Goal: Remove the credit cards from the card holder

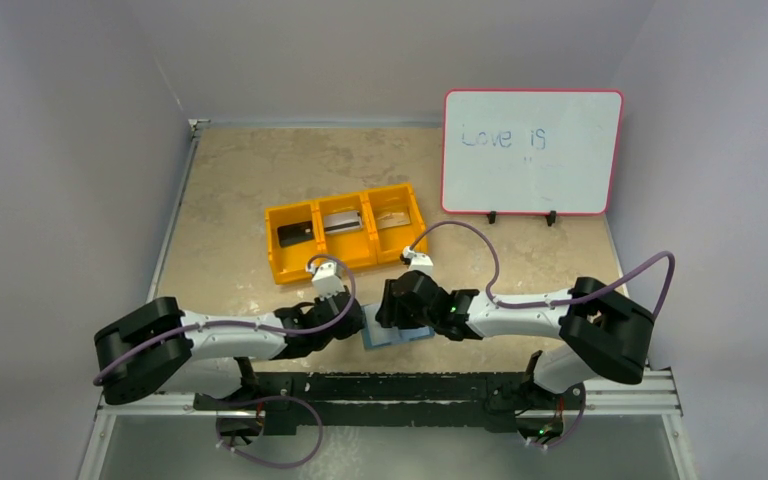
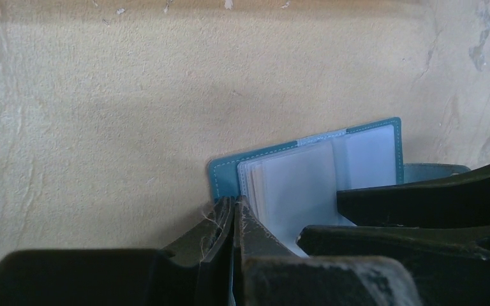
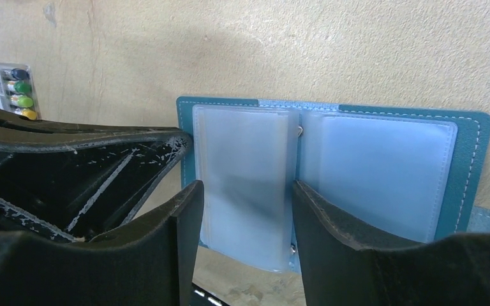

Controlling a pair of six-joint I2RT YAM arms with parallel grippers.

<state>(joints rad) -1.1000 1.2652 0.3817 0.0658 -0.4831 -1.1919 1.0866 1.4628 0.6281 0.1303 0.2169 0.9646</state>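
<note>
Looking down the left wrist camera, I read the left pincer (image 2: pixel 233 209) as closed tight on the left edge of the card holder (image 2: pixel 322 167), with the teal cover pinched between its fingers. The holder lies opened flat on the table (image 2: pixel 102 115), under and between both pincers.

The right pincer (image 3: pixel 245 188) has its fingers (image 3: pixel 182 242) apart, straddling the left stack of clear sleeves (image 3: pixel 242 153). I can't tell whether the tips touch the plastic. The left pincer sits just beside the right pincer's left finger.

The credit cards (image 1: pixel 295 233) are black, silver and tan, one per compartment of the orange bin (image 1: pixel 274 248). They lie beyond both pincers, well apart from the holder.

A marker pack (image 3: pixel 6 89) shows past the left pincer. A whiteboard (image 1: pixel 530 150) stands farther off, beyond the right pincer.
</note>
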